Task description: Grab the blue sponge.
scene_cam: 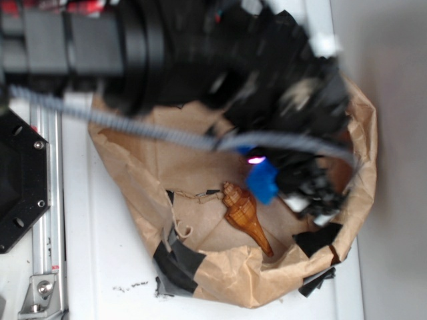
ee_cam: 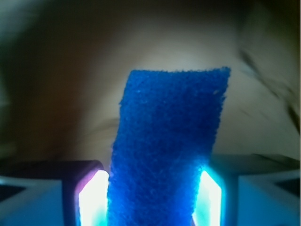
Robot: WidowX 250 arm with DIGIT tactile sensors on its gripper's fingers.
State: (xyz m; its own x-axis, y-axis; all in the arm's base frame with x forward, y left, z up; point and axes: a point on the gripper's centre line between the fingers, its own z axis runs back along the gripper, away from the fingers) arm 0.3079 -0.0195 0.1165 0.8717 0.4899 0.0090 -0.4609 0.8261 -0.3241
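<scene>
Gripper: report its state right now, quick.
Gripper: closed on the blue sponge, which stands clamped between both fingers in the wrist view.

We see the gripper [scene_cam: 280, 183] inside the paper bag [scene_cam: 133, 173], its jaws filled by the sponge [scene_cam: 262, 181]. Crumpled bag walls hem it in all round. A wooden shell [scene_cam: 245, 217] lies just beside, on the bag floor; bare floor toward the left wall.

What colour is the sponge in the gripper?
Bright blue. The sponge shows best in the wrist view, clamped in the gripper.
</scene>
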